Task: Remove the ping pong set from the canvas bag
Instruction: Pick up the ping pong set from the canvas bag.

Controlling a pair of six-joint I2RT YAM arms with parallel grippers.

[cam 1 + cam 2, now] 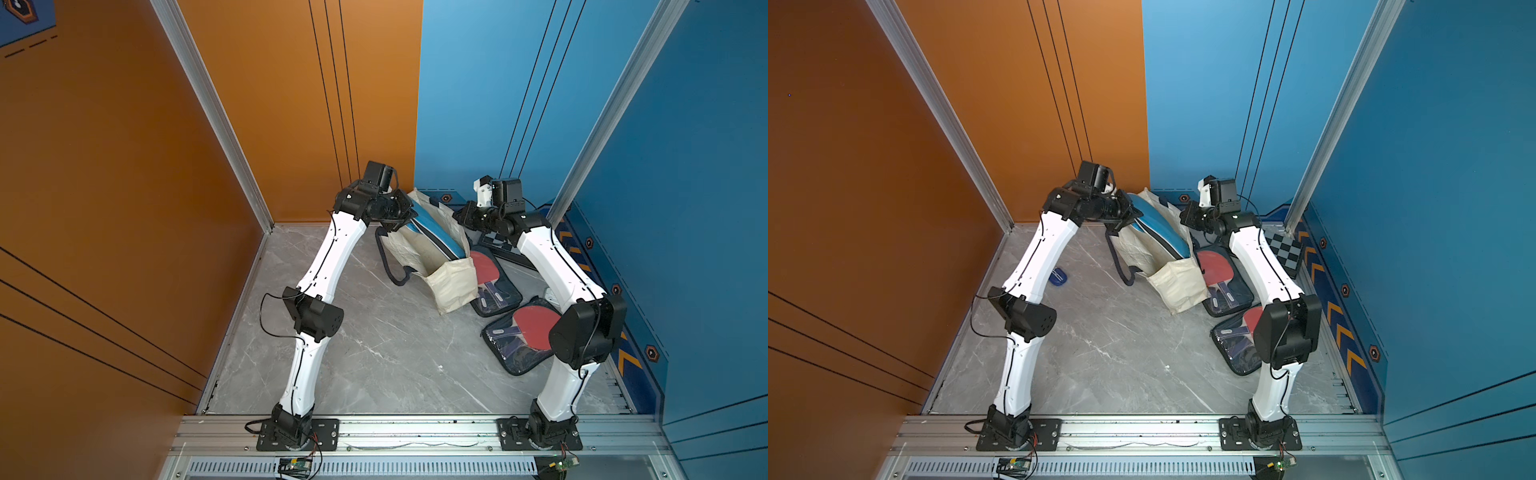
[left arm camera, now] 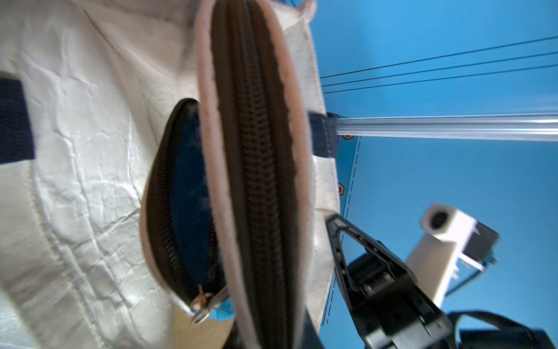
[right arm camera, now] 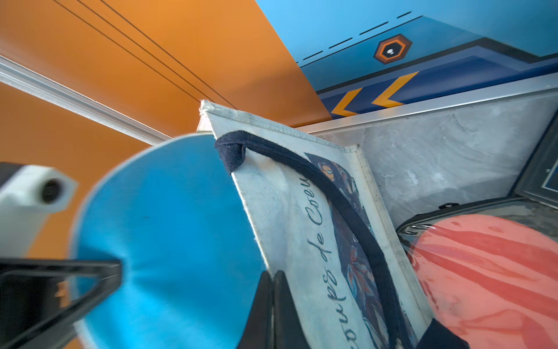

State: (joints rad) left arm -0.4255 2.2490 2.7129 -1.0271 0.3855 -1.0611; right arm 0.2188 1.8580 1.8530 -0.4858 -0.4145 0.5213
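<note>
Right wrist view: right pincer (image 3: 273, 293) was clamped shut on the canvas bag (image 3: 302, 226) rim, with the blue case (image 3: 169, 241) just beside it. In both top views the left pincer (image 1: 409, 218) gripped the blue case's top end, and the case stuck out of the bag mouth. Far pouch (image 1: 492, 270) lay on the worktop (image 1: 374, 353) against the bag. Near pouch (image 1: 519, 332) was partly hidden by the right arm (image 1: 552, 266), chequered board (image 1: 1285, 249) beyond

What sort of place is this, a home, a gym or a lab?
Probably a robot lab test cell: a left arm and right arm bolted to a metal rail, with an orange wall and blue wall boxing in a marble-look floor.
</note>
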